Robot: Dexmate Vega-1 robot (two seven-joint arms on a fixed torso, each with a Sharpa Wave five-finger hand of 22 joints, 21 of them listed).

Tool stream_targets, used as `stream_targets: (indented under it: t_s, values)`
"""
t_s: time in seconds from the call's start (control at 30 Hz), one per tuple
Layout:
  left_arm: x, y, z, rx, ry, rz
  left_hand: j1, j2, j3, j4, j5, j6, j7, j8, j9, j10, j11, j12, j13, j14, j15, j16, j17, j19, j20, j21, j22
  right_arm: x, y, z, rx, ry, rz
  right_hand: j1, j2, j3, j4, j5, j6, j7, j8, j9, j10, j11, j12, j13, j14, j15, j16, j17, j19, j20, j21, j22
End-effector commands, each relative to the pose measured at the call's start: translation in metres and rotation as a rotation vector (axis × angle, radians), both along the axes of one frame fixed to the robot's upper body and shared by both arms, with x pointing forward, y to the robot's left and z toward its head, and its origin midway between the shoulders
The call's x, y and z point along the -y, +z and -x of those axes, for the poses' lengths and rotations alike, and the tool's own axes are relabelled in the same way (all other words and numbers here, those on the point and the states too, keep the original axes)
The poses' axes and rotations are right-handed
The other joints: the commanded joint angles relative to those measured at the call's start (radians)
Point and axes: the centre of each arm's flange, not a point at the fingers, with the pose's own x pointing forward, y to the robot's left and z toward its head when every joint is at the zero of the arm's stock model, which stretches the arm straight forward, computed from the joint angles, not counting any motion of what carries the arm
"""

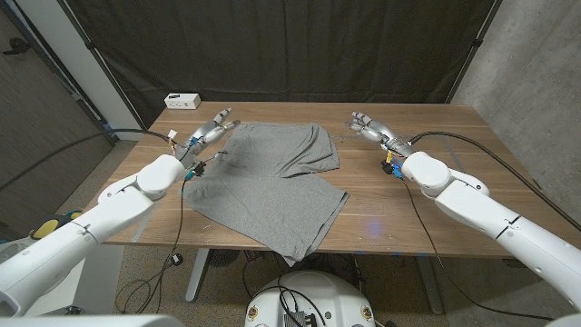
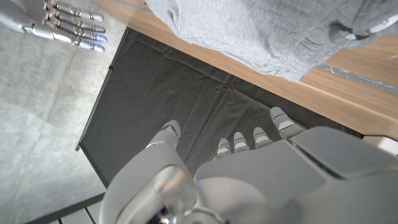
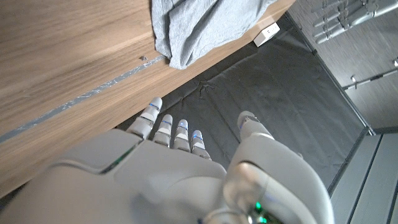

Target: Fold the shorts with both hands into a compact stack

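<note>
Head view shows the wooden table (image 1: 436,209) carrying the grey shorts (image 1: 272,186), which lie spread toward the robot's left half, the lower leg partly hanging over the near edge and the far part already doubled over, so the fold looks barely begun and the cloth is laid out flat to give both hands an edge to take. The left hand (image 1: 207,133) hangs at the shorts' far left corner, fingers stretched out and apart, holding nothing; its tips do not touch the cloth. The right hand (image 1: 370,126) hovers just to the right of the shorts, fingers loosely spread and empty. A small white box (image 1: 182,100) sits at the far left corner.
</note>
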Motion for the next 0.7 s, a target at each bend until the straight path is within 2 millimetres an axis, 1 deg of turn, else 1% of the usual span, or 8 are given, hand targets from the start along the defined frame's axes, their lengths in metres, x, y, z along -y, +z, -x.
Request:
stream_targets:
  t_s: [0.03,0.17,0.2,0.27,0.3,0.37,0.47,0.7]
  values:
    - [-0.006,0.004,0.025,0.021,0.12,-0.18,0.025,-0.008,0.002,-0.024,-0.003,0.04,0.015,0.021,0.006,0.013,-0.016,-0.001,0.006,-0.007,-0.011,-0.001,0.001,0.01,-0.003,-0.005,0.001,-0.027,0.0,0.033,0.035,-0.08,0.174,0.036,-0.005,0.022,-0.02,-0.001,-0.002,-0.009,0.001,0.004,-0.005,-0.012,-0.008,0.002,0.005,-0.016,-0.001,0.0,0.019,-0.008,0.001,0.001]
    - [-0.008,0.004,0.033,0.02,0.15,-0.224,0.031,-0.013,0.001,-0.033,-0.004,0.051,0.015,0.023,0.006,0.026,-0.014,0.002,0.006,0.002,-0.011,0.002,0.001,0.013,0.002,-0.005,0.001,-0.036,-0.001,0.043,0.043,-0.097,0.222,0.061,-0.015,0.032,-0.039,-0.005,0.003,0.001,0.003,0.005,0.005,-0.01,-0.008,0.002,0.021,-0.019,0.0,-0.001,0.034,-0.006,0.004,0.001]
    - [-0.008,0.004,0.034,0.018,0.157,-0.238,0.036,-0.018,0.0,-0.041,-0.005,0.055,0.011,0.022,0.007,0.038,-0.02,0.005,0.007,0.007,-0.013,0.002,0.001,0.015,0.001,-0.006,0.001,-0.038,-0.002,0.045,0.048,-0.108,0.237,0.064,-0.019,0.032,-0.043,-0.007,0.004,0.001,0.003,0.005,0.009,-0.012,-0.007,0.002,0.026,-0.023,0.001,-0.002,0.035,-0.006,0.003,0.001]
    - [-0.009,0.005,0.038,0.021,0.172,-0.257,0.044,-0.025,0.0,-0.052,-0.005,0.071,0.007,0.026,0.007,0.057,-0.013,0.009,0.007,0.015,-0.011,0.004,0.001,0.02,0.002,-0.006,0.0,-0.043,-0.004,0.054,0.071,-0.177,0.263,0.069,-0.034,0.028,-0.051,-0.011,0.009,0.004,0.004,0.005,0.018,-0.011,-0.005,0.002,0.037,-0.025,0.002,-0.002,0.042,-0.006,0.004,0.001]
    - [-0.009,0.005,0.04,0.019,0.178,-0.269,0.063,-0.036,-0.001,-0.078,-0.005,0.096,0.004,0.029,0.007,0.118,-0.01,0.023,0.008,0.04,-0.017,0.008,0.001,0.035,0.003,-0.005,-0.001,-0.045,-0.005,0.056,0.079,-0.19,0.277,0.065,-0.057,0.015,-0.057,-0.014,0.012,0.011,0.004,0.005,0.02,-0.008,-0.006,0.003,0.047,-0.024,0.003,-0.001,0.047,-0.001,0.004,0.002]
    - [-0.01,0.005,0.043,0.024,0.194,-0.289,0.072,-0.041,-0.003,-0.091,-0.004,0.107,0.002,0.028,0.007,0.149,-0.031,0.029,0.008,0.062,-0.022,0.011,0.001,0.042,0.005,-0.004,-0.001,-0.048,-0.008,0.062,0.097,-0.2,0.271,0.053,-0.089,-0.009,-0.06,-0.014,0.016,0.017,0.003,0.006,0.03,-0.002,-0.005,0.004,0.076,-0.028,0.009,0.002,0.069,0.008,0.008,0.002]
    - [-0.01,0.004,0.049,0.03,0.21,-0.314,0.078,-0.045,-0.004,-0.099,-0.004,0.12,0.001,0.031,0.007,0.166,-0.031,0.031,0.009,0.072,-0.023,0.012,0.001,0.053,0.006,-0.002,-0.001,-0.053,-0.009,0.069,0.105,-0.214,0.295,0.038,-0.117,-0.033,-0.06,-0.01,0.028,0.018,0.005,0.006,0.053,-0.005,0.0,0.004,0.104,-0.033,0.015,0.005,0.096,0.011,0.014,0.003]
    - [-0.009,0.006,0.067,0.066,0.286,-0.415,0.104,-0.062,-0.006,-0.13,-0.001,0.138,-0.003,0.031,0.006,0.227,-0.033,0.042,0.009,0.095,-0.023,0.012,0.001,0.079,0.009,0.003,-0.002,-0.064,-0.016,0.086,0.16,-0.26,0.359,0.038,-0.142,-0.051,-0.068,-0.002,0.023,0.018,0.001,0.007,0.078,-0.012,0.005,0.006,0.139,-0.051,0.021,0.005,0.125,0.012,0.019,0.004]
